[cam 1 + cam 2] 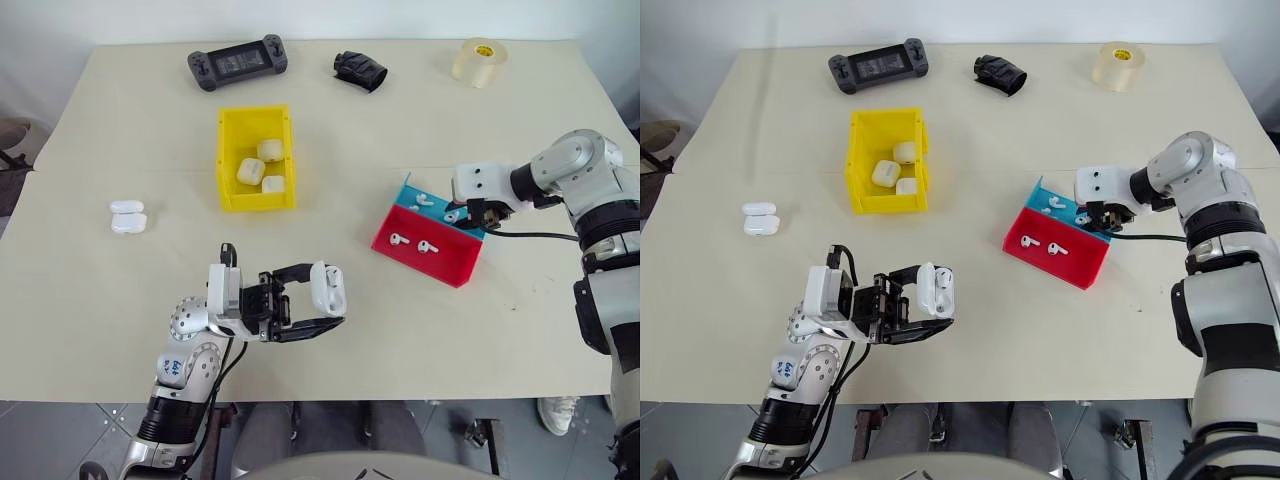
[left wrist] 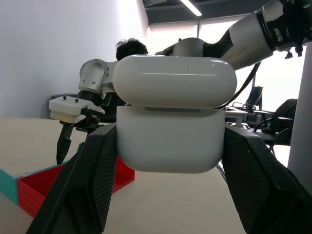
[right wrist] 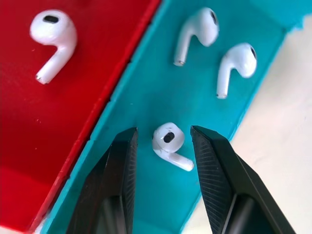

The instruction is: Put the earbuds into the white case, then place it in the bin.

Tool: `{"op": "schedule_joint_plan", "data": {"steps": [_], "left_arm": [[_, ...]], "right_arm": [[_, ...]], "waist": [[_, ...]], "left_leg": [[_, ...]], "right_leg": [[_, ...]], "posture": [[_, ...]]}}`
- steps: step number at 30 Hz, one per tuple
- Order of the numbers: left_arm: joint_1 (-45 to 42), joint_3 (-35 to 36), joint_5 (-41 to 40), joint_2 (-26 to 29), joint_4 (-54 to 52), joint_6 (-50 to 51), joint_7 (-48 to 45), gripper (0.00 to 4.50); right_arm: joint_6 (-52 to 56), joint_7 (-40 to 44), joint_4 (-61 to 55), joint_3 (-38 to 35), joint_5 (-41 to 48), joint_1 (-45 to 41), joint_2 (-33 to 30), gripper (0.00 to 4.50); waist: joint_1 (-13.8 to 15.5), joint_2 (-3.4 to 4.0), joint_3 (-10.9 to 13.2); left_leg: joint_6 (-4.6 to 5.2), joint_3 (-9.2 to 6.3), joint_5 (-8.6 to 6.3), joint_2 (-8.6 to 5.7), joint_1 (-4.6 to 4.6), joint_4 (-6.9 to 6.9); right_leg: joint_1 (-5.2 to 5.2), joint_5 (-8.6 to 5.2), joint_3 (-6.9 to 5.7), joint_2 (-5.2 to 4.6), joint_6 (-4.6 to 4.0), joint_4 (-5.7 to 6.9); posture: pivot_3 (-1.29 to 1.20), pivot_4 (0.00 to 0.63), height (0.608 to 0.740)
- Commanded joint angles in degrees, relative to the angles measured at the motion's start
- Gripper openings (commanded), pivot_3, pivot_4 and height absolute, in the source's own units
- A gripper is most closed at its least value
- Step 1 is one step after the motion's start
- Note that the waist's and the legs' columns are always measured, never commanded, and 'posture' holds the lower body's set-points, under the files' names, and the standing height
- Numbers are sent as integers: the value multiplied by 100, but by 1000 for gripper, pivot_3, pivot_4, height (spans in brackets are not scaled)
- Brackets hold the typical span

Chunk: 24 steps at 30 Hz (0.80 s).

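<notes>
Earbuds (image 3: 168, 140): one lies on the blue tray (image 3: 253, 92) floor right between the right gripper (image 3: 163, 146) fingertips, jaws parted on either side, neither pad touching it yet. Two more earbuds sit further along the same tray, two others in the red tray (image 1: 440, 262) just beside it.

White case (image 1: 326, 287) is off the table, clamped between the left gripper (image 1: 322, 300) fingers, body gripped on both sides. Lid is open.

Yellow bin (image 1: 229, 150) stands up-table from the left arm, three cases already inside. One spare case rests well to the left. Game controller (image 1: 238, 63), black object (image 1: 360, 70) and tape roll (image 1: 479, 61) line the far edge, unrelated.

Risks, as a guess: bud is tiny and glossy, so closing off-centre could squirt it out sideways or flip it against the tray wall. Fingertips may jam on the tray floor. If the lid falls shut, the bud has nowhere to go.
</notes>
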Motion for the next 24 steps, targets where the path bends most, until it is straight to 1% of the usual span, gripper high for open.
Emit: {"op": "schedule_joint_plan", "data": {"steps": [1,10,21,24], "left_arm": [[-15,28,-56,30,-271,-21,59,2797],[-43,4,-38,-8,-330,-5,192,2797],[-44,21,-58,14,-405,26,296,2797],[-41,21,-62,23,-424,34,312,2797]], "right_arm": [[-348,7,143,79,-210,-102,-129,1795],[-1308,-41,280,130,-432,-210,-110,1795],[-1558,-325,419,245,-711,-274,-92,1795],[-1513,-330,449,251,-736,-282,-82,1226]], "waist": [[5,0,0],[0,0,0],[-4,0,0],[-4,0,0]], "left_leg": [[0,0,0,0,0,1],[0,0,0,0,1,1],[-1,0,1,1,3,2],[-3,0,2,1,4,3]], "right_leg": [[0,0,0,0,0,0],[1,0,1,0,0,0],[4,0,2,1,0,1],[6,0,2,1,-1,2]], "posture": [[0,150,740],[0,150,740],[0,150,740],[0,150,740]]}}
